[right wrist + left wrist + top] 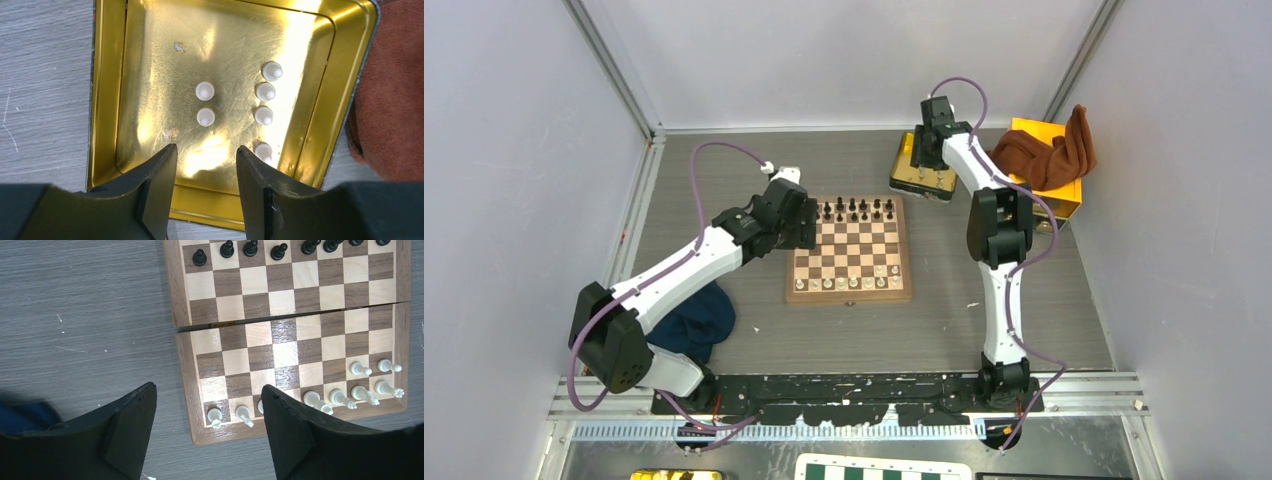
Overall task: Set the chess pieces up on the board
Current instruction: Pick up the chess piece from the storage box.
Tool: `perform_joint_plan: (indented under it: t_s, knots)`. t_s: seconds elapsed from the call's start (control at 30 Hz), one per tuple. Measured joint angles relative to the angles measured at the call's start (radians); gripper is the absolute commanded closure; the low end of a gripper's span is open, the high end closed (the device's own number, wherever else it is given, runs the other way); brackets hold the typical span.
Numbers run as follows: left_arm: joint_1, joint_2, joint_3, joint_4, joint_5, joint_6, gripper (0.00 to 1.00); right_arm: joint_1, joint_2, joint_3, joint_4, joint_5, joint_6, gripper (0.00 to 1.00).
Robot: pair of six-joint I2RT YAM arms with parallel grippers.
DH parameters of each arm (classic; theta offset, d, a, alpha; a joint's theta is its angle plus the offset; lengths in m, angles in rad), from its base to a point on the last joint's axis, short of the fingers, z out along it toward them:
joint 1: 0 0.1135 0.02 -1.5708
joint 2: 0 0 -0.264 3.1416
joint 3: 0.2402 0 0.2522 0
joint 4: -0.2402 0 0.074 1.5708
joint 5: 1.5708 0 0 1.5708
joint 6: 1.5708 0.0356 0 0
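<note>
Dark chess pieces (857, 209) line the far row of the board (849, 256).

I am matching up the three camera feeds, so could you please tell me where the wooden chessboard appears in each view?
Top external: the board lies mid-table, at the picture's centre.
Left wrist: it fills the upper right, past the open left gripper.
Right wrist: not in it; only the yellow tray with white pieces.
Shared landmark: the row of dark pieces along one board edge, in top and left wrist views.
</note>
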Motion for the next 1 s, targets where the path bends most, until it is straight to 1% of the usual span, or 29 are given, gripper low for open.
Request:
perform_joint_plan:
  t_s: [0.23,0.77,1.0]
  knots:
    - [0.017,0.000,-0.029,0.012,0.011,0.003,0.23,-0.001,0.062,0.053,0.000,-0.001,-0.003,0.51]
    - [0.039,0.000,-0.050,0.019,0.020,0.007,0.23,-0.016,0.119,0.086,0.001,-0.019,-0.003,0.57]
    - [0.050,0.000,-0.051,0.022,0.021,0.013,0.23,-0.016,0.146,0.097,-0.002,-0.027,-0.003,0.66]
